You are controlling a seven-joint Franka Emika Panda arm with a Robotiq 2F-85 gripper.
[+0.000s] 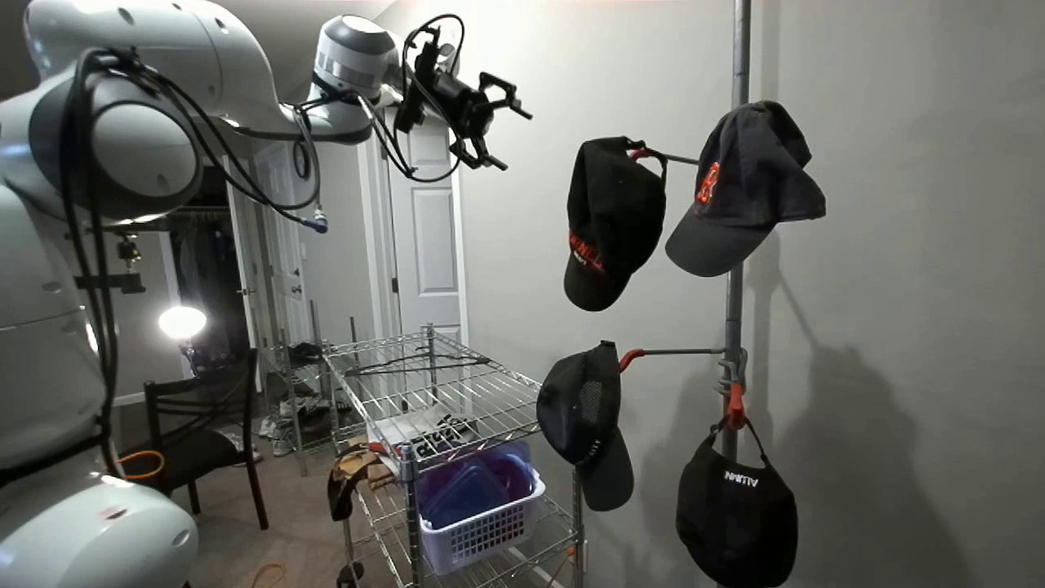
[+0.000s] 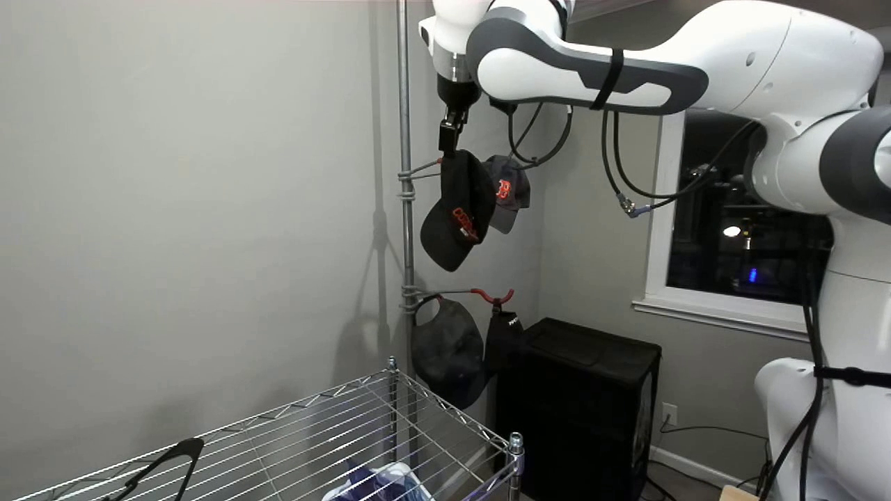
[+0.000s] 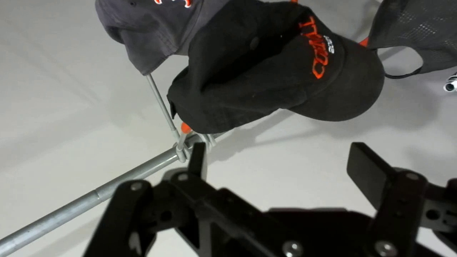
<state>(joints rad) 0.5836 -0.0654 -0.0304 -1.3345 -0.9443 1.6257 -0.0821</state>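
My gripper (image 3: 277, 157) is open, and only the wall shows between its fingers. The nearest thing is a black cap (image 3: 264, 71) with red lettering, hanging past the fingertips in the wrist view. In an exterior view the gripper (image 1: 516, 141) stands up and to the left of this black cap (image 1: 612, 212), with a gap between. A dark grey cap (image 1: 747, 180) with a red B hangs beside it. Lower down are a mesh-backed cap (image 1: 578, 400) and a black cap with white letters (image 1: 735, 514). The gripper (image 2: 448, 142) overlaps the red-lettered cap in an exterior view.
A metal pole (image 1: 733, 310) with red-tipped hooks carries the caps along the wall. Below stands a wire shelf (image 2: 230, 433) with a black hanger (image 2: 188, 449) on top and a lilac basket (image 1: 482, 531) underneath. A black cabinet (image 2: 578, 396) stands in the corner; a chair (image 1: 200, 453) is behind.
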